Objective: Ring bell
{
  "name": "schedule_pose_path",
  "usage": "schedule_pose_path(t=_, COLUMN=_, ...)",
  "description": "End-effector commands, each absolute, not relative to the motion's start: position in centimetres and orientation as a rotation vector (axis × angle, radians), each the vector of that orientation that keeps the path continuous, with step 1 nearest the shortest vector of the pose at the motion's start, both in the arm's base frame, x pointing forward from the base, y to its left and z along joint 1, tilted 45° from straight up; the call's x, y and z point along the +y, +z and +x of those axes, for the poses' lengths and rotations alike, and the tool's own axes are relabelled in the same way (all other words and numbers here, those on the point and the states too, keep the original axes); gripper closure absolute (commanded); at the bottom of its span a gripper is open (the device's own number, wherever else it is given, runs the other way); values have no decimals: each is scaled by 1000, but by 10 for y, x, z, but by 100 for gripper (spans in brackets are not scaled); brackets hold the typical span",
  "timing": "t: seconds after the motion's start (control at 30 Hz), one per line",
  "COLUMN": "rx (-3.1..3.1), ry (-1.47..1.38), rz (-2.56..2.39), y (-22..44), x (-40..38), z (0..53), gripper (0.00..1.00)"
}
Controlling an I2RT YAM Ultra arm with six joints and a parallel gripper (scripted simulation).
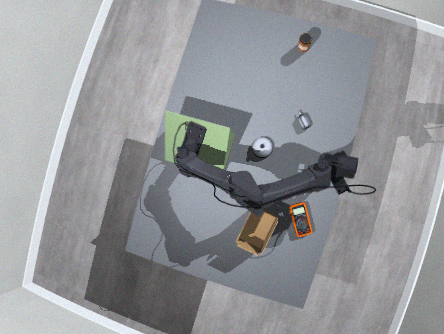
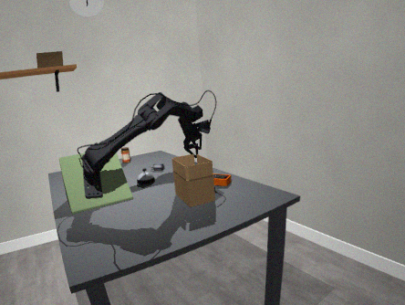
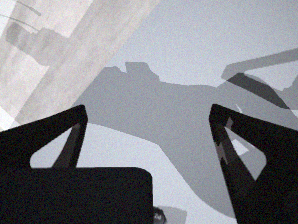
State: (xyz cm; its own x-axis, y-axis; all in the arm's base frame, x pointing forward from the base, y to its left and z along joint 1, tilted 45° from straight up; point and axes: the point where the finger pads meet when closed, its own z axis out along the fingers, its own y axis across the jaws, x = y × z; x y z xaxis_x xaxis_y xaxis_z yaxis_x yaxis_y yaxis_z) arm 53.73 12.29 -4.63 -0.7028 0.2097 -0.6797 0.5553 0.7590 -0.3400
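Hanging wide open and gripping nothing, the end effector is pointing down at the far right side of the desk, well out from the arm's base. From the overhead view its head is sitting beyond the arm's elbow, while the bell is standing back toward the base, near the green mat, between mat and end effector. So the bell's button is lying inward and slightly across from the open fingers, well apart from them; I judge the coming move is calling for a swing back toward the base, then a descent straight onto the dome's top.

The open cardboard box is standing farther from the end effector than the orange multimeter lying just beside the box. Neither seems to be blocking a path to the bell, though the box's raised walls are worth clearing. Farther off, a small metal flask is resting beyond the bell, and a brown jar is standing at the far corner.
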Motion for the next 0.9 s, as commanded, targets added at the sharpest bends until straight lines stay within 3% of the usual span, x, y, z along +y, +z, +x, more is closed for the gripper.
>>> schedule_pose_path(t=0.0, rx=2325, ry=-709, rz=546, y=-41, x=129, z=534, gripper=0)
schedule_pose_path(t=0.2, rx=2448, ry=-771, rz=359, y=-40, x=146, z=497, gripper=0)
schedule_pose_path(t=0.43, rx=2700, ry=-972, rz=-191, y=-38, x=157, z=379, gripper=0)
schedule_pose_path(t=0.5, rx=2700, ry=-972, rz=-191, y=-38, x=157, z=379, gripper=0)
schedule_pose_path(t=0.7, rx=2835, ry=-1167, rz=-785, y=-25, x=134, z=276, gripper=0)
schedule_pose_path(t=0.87, rx=2853, ry=-1236, rz=-993, y=-17, x=119, z=239, gripper=0)
